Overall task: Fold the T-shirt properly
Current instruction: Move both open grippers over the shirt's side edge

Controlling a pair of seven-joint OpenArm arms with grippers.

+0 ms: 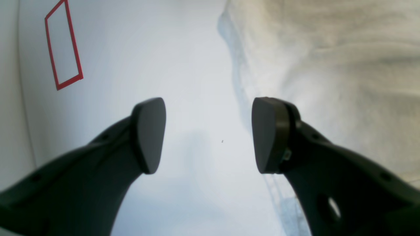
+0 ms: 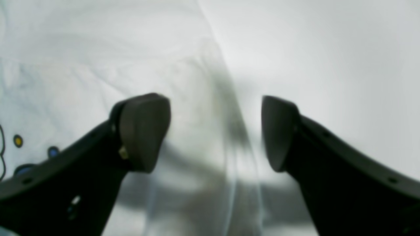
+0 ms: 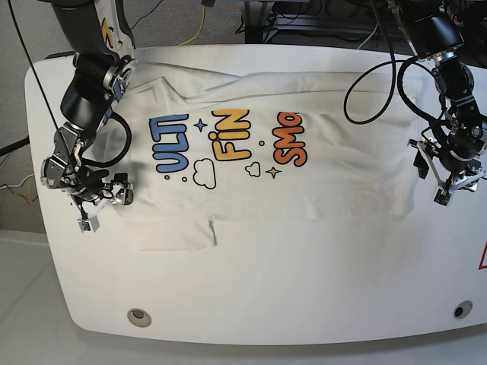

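The white short-sleeved cotton T-shirt (image 3: 259, 163), printed with blue, yellow and orange cartoon words, clouds and stars, lies spread flat across the middle of the white rounded bench (image 3: 251, 281), lengthwise from side to side, print up. Judged from this, the fold is partly started: the far long edge looks turned in over the shirt, cutting the tops of the letters, and the near edge looks straight with one sleeve flap sticking out below the shirt's near-left part; the crosswise folds into a compact packet are not yet done. The right claw (image 3: 90, 199) sits at the shirt's left end in the base view, jaws spread, straddling the cloth edge in its wrist view; nothing pinched. The left claw (image 3: 449, 179) sits just beside the shirt's right end, jaws spread too, one pad (image 1: 149, 134) over bare bench and the other at the hem line; empty. Both look poised to grab the ends. Bench surface is smooth, glossy white, with a red tape outline (image 1: 63, 46) away from the shirt on the left arm's side, and round holes near its front corners. Beyond the bench from the shirt: grey floor, cables, dark equipment frame.
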